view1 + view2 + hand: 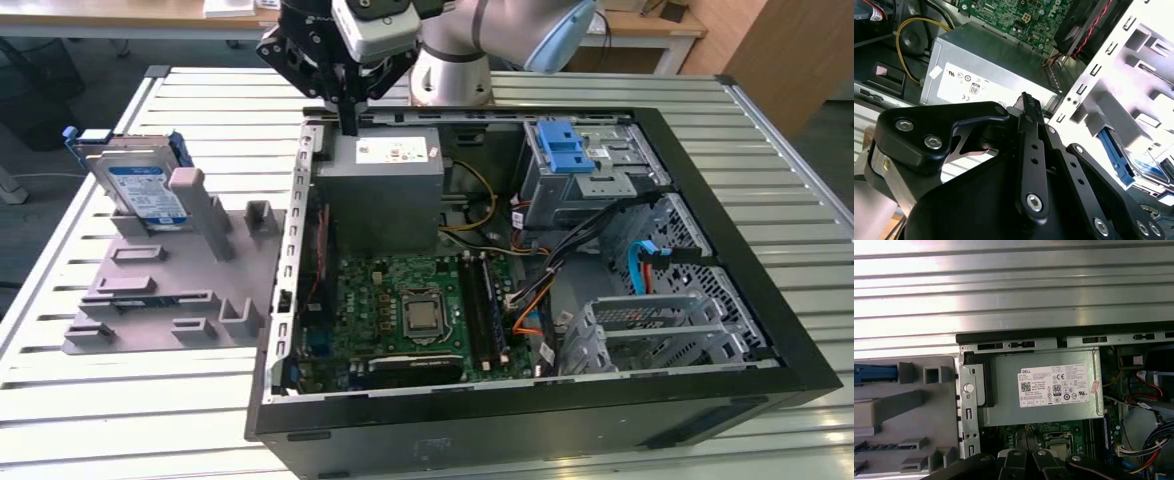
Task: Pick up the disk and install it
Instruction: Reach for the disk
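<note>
The disk [140, 188] stands upright in a slot at the far end of the grey fixture [174, 280], at the exterior view's left. It is silver-grey with a blue-and-white label and blue side rails. In the second wrist view the disk [1146, 169] and its blue rail show beyond the case wall. My gripper [350, 122] hangs over the open computer case's far left corner, just above the power supply [380, 185]. Its black fingers [1026, 107] are shut together with nothing between them. The gripper is well apart from the disk.
The open black computer case [747, 385] lies on a slatted metal table [107, 400]. Inside are the motherboard [414, 310], a drive bay with a blue latch [567, 150], a metal cage [661, 330] and loose cables. The power supply [1046, 387] sits below the wrist.
</note>
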You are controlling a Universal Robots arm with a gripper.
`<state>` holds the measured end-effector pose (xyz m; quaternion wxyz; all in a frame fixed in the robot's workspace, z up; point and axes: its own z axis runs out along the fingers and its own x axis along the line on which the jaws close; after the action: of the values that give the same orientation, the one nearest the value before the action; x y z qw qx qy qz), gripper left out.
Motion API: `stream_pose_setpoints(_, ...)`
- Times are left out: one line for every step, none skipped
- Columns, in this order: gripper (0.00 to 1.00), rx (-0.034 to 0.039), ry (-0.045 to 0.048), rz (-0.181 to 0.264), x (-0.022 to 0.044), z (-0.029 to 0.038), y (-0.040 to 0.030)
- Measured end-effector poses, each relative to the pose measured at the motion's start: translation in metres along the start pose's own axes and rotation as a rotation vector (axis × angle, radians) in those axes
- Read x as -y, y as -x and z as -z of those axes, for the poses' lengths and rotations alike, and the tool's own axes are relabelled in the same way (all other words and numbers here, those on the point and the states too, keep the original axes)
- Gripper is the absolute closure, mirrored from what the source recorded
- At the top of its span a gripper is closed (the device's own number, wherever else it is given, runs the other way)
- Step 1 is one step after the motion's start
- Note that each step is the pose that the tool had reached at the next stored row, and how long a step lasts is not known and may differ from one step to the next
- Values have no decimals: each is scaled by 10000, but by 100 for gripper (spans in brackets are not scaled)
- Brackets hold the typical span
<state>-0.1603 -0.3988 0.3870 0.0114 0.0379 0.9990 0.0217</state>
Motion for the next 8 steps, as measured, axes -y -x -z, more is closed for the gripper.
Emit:
stream_pose_setpoints(89, -1, -1, 0, 1, 0, -6)
stream_pose_setpoints(89, -1, -2, 0, 1, 0, -15)
stream_pose_setpoints(89, -2, -2, 0, 2, -1, -25)
stream_pose_setpoints(89, -1, -1, 0, 2, -3, -35)
stream_pose_setpoints(89, -2, 0, 0, 1, -4, -44)
stream_pose_setpoints(89, -2, 0, 0, 0, -6, -54)
stream_pose_setpoints(89, -5, -1, -1, -3, -7, -69)
stream_pose_setpoints(89, -8, -2, -2, -6, -7, -84)
